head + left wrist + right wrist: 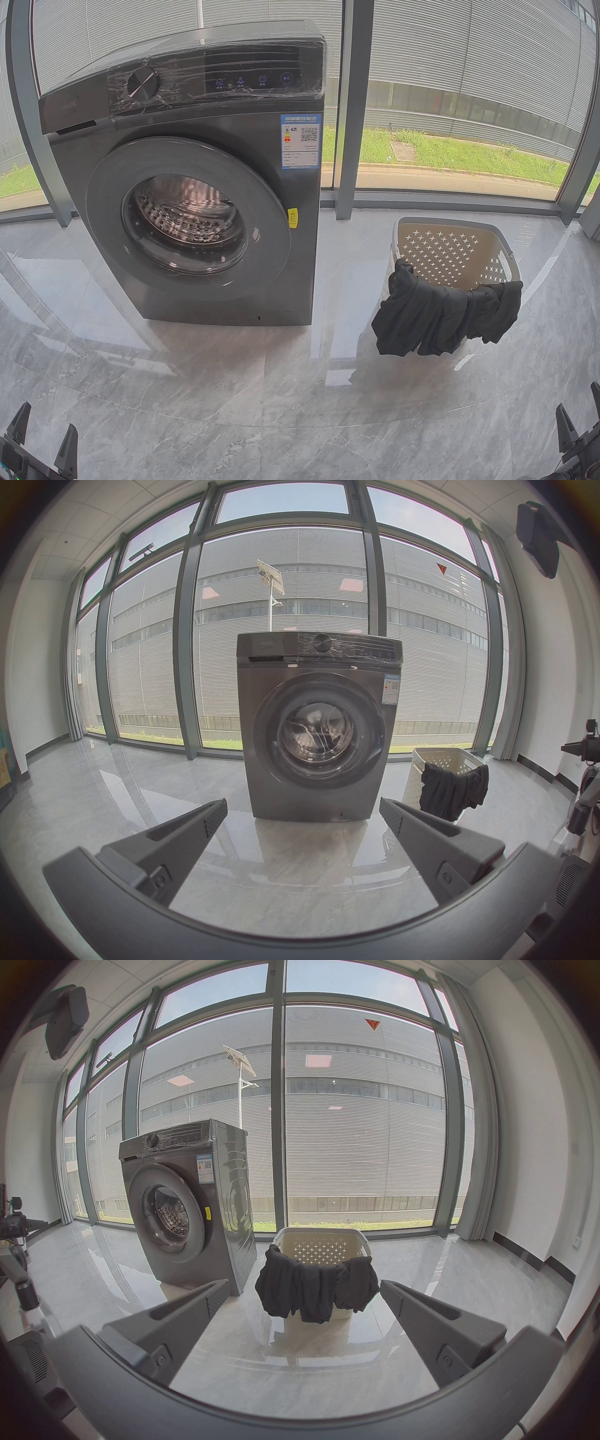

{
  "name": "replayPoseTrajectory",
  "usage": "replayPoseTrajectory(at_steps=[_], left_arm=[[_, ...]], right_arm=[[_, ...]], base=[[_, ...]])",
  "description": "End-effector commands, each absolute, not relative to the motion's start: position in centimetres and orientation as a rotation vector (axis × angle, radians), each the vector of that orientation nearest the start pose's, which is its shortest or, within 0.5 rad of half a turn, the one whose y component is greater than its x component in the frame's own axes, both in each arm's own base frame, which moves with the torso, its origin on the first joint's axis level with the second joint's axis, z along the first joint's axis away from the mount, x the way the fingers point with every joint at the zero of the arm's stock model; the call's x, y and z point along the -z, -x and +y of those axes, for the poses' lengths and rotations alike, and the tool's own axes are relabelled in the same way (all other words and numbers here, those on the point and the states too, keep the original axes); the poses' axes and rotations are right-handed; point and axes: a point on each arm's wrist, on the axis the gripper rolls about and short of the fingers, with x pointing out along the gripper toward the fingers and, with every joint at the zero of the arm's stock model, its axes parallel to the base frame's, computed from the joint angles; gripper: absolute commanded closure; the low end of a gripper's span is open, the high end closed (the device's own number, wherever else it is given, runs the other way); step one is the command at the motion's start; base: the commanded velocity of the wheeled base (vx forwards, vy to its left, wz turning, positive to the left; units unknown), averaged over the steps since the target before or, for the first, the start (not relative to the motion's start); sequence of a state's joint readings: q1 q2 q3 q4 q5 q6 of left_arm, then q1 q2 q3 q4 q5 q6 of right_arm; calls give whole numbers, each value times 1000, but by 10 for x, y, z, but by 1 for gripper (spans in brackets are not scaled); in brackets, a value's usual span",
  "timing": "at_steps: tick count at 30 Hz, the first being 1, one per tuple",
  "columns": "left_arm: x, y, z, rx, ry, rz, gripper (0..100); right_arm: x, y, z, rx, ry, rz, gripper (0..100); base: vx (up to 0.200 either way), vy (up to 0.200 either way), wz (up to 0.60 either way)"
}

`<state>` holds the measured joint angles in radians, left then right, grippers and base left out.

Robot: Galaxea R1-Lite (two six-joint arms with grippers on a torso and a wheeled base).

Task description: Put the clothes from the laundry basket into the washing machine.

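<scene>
A grey front-loading washing machine (187,181) stands on the floor at the left, its round glass door (186,220) closed. To its right sits a cream laundry basket (455,250) with a black garment (444,315) draped over its near rim. My left gripper (42,432) is low at the near left, open and empty, facing the washing machine (319,727). My right gripper (581,412) is low at the near right, open and empty, facing the black garment (317,1285) and the laundry basket (322,1247).
Polished grey marble floor (281,387) stretches between me and both objects. Tall windows with grey frames (353,106) stand right behind the machine and basket. A wall with a dark skirting (531,1254) runs along the right side.
</scene>
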<state>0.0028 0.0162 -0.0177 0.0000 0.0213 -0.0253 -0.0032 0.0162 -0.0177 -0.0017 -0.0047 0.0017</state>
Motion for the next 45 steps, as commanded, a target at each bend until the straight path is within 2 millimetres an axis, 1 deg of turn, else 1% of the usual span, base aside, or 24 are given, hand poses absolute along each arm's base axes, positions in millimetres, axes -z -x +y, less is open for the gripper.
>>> replayPoseTrajectory(at_steps=[1,31,45], left_arm=[[-76,23,0,-25,26,-3,0],[-76,23,0,-26,25,-2,0],[-76,23,0,-26,26,-2,0]], right_arm=[[-76,23,0,8,-2,-2,0],[-76,23,0,8,-2,-2,0],[-76,23,0,8,-2,-2,0]], base=[[0,-200,0],[0,-200,0],[0,0,0]])
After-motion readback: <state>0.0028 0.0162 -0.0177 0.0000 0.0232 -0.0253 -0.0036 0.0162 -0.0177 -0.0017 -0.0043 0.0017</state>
